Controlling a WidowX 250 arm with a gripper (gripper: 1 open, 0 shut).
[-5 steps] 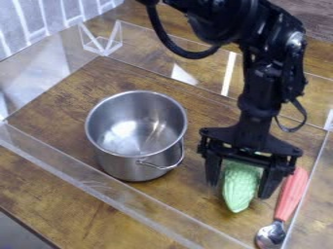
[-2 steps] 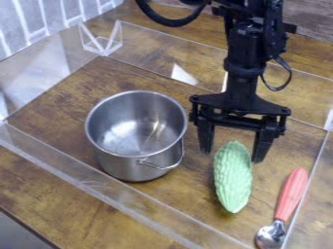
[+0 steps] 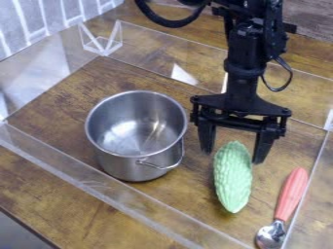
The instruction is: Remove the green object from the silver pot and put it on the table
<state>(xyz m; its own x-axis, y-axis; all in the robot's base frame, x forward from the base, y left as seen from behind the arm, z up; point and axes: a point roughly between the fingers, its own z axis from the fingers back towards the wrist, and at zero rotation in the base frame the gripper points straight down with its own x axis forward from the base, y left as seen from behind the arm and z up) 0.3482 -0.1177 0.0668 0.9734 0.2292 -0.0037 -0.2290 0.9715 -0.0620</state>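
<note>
The green object (image 3: pixel 233 176), a light green bumpy oblong, lies on the wooden table (image 3: pixel 78 190) to the right of the silver pot (image 3: pixel 135 133). The pot stands upright with nothing inside it. My gripper (image 3: pixel 237 142) hangs just above the far end of the green object, pointing straight down. Its two black fingers (image 3: pixel 205 136) are spread wide and open, holding nothing.
A red-handled spoon (image 3: pixel 286 205) lies to the right of the green object, near the front right corner. Clear acrylic walls (image 3: pixel 53 156) edge the table. A clear stand (image 3: pixel 100 39) sits at the back left.
Since a second ago my gripper rose off the green object and drew back toward the far side, leaving it on the table. In the last half second nothing moved.
</note>
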